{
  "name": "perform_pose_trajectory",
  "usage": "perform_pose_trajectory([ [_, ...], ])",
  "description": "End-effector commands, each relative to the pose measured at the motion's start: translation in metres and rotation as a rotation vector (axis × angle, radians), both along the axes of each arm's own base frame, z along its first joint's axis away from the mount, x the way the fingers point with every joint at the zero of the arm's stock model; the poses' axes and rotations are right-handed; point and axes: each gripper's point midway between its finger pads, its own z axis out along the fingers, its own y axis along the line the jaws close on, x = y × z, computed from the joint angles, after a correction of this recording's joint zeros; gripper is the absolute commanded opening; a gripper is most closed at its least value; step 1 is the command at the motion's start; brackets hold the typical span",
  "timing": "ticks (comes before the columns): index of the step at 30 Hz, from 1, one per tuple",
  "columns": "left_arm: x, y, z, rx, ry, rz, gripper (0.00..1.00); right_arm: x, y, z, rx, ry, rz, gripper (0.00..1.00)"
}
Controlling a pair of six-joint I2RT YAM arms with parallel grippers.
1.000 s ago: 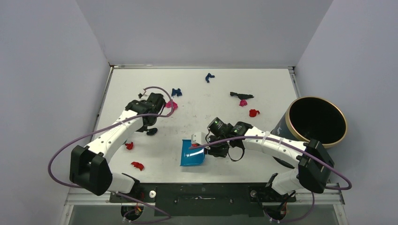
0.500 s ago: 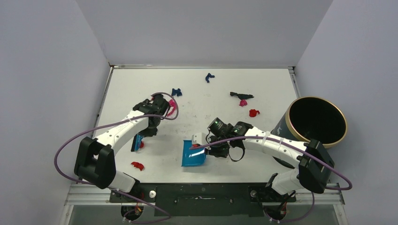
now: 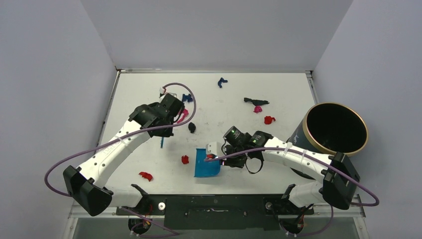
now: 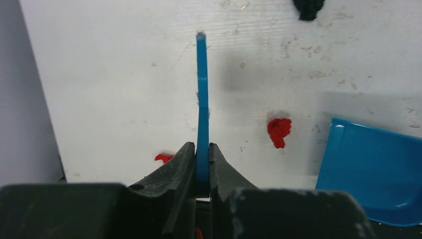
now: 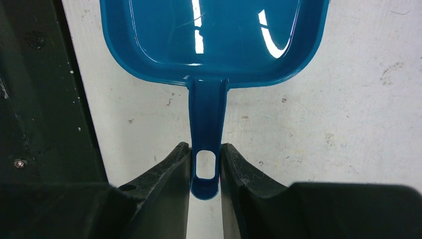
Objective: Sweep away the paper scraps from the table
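My left gripper [image 4: 202,147] is shut on the thin blue hand brush [image 4: 201,94], seen edge-on; from above the gripper [image 3: 162,133] hangs left of centre over the table [image 3: 139,94]. A red paper scrap [image 4: 278,131] lies just left of the blue dustpan [image 4: 370,174], and a larger red one [image 4: 163,158] lies nearer me. A black scrap [image 3: 191,127] sits right of the brush. My right gripper [image 5: 205,149] is shut on the dustpan's handle [image 5: 205,124]; the pan [image 3: 206,163] is held just above the table. Further scraps lie at the back: blue [image 3: 221,81], black [image 3: 256,101], red [image 3: 269,120].
A round dark bin with a gold rim [image 3: 336,128] stands off the table's right edge. A magenta scrap [image 3: 182,115] and a blue one [image 3: 187,98] lie beside my left wrist. Grey walls close in the table at left, back and right.
My left arm swung right with the brush. A red scrap slid right to the dustpan's left edge. The black scrap moved right and back. The dustpan shifted slightly.
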Motion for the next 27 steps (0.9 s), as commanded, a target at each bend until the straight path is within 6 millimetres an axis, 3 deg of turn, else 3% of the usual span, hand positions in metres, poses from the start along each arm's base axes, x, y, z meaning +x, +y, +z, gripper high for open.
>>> perform_pose_trajectory([
  [1,-0.028,0.055,0.004,0.267,0.082,0.148,0.0,0.006,0.001,0.012,0.043,-0.06,0.009,0.14],
  [6,-0.052,0.068,-0.028,0.349,0.202,0.234,0.0,0.005,0.002,0.015,0.053,-0.057,0.016,0.14],
  [13,-0.07,0.084,-0.051,0.418,0.242,0.294,0.0,0.002,0.0,0.013,0.049,-0.057,0.028,0.14],
  [16,-0.076,0.067,-0.07,0.306,0.289,0.267,0.0,0.003,-0.001,0.009,0.038,-0.057,0.026,0.14],
  [20,-0.078,0.029,-0.09,0.106,0.325,0.184,0.0,0.003,-0.007,0.003,0.0,-0.059,0.022,0.14],
  [27,-0.06,-0.024,-0.081,-0.144,0.283,0.073,0.0,0.007,-0.027,-0.013,-0.123,-0.07,-0.005,0.14],
])
